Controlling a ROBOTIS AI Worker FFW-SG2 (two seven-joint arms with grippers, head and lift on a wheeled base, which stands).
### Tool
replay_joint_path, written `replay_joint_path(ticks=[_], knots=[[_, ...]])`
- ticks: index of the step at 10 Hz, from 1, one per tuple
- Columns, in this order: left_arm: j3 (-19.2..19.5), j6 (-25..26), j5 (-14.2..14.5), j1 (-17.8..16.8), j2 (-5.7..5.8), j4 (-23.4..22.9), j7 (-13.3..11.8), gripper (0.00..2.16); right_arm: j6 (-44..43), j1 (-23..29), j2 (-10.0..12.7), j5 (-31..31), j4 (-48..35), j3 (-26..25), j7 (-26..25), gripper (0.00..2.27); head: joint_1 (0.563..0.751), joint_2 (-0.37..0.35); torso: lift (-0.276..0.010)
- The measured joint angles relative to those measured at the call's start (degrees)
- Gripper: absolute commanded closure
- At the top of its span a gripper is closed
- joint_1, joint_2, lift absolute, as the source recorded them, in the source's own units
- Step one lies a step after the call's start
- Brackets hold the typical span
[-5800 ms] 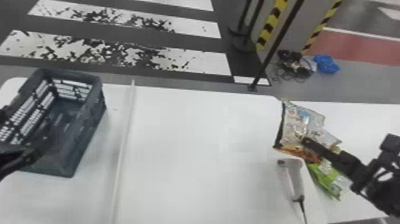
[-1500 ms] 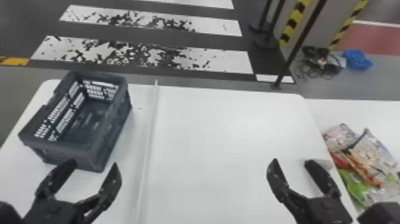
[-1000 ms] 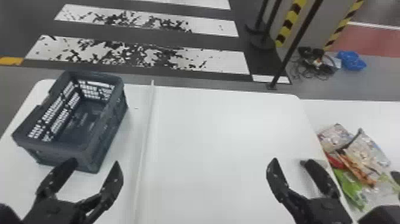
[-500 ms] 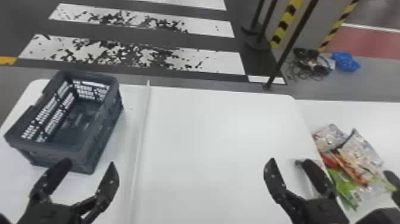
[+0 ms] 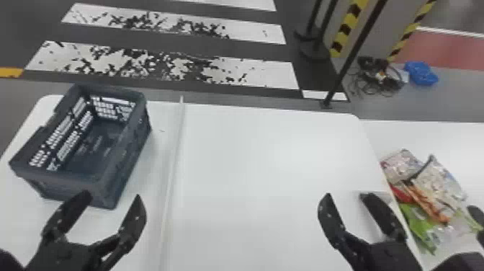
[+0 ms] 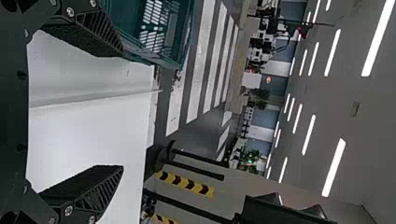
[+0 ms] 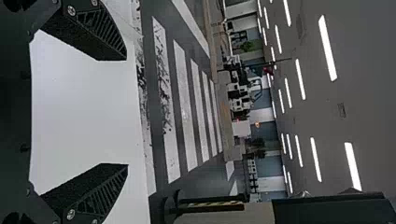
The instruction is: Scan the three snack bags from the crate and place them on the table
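Observation:
In the head view my left gripper (image 5: 113, 196) stands open at the near side of the dark grey crate (image 5: 119, 156), one finger overlapping its near corner; the crate's floor is bare. My right gripper (image 5: 344, 196) is open, with nothing between its fingers, over the table's right part. Beyond it at the right lie the snack bags in a loose overlapping heap: a silvery bag (image 5: 401, 165), a larger silver and orange bag (image 5: 437, 180) and a green bag (image 5: 417, 223). In the left wrist view the left gripper (image 6: 123, 112) has its fingers wide apart; likewise the right gripper (image 7: 127, 112) in the right wrist view.
A raised seam (image 5: 173, 162) runs along the white table (image 5: 266, 158) right of the crate. Behind the right gripper's outer finger, a pale object (image 5: 383, 196) is partly hidden. A dark pole (image 5: 354, 54) stands beyond the table's far edge.
Since the oldest frame, the silvery bag the right gripper held lies with the others, and the right arm has moved left. Both grippers now stand open in front; lately only the head view has shifted slightly.

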Motion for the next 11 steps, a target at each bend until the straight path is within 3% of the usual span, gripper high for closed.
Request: replay_joint_path(ticks=[11], knots=[[-0.38, 0.88, -0.13, -0.58, 0.33, -0.4, -0.22, 0.15, -3.23, 0.17, 0.61, -0.41, 0.85, -0.52, 1.86, 0.12, 0.695, -0.165, -0.036]])
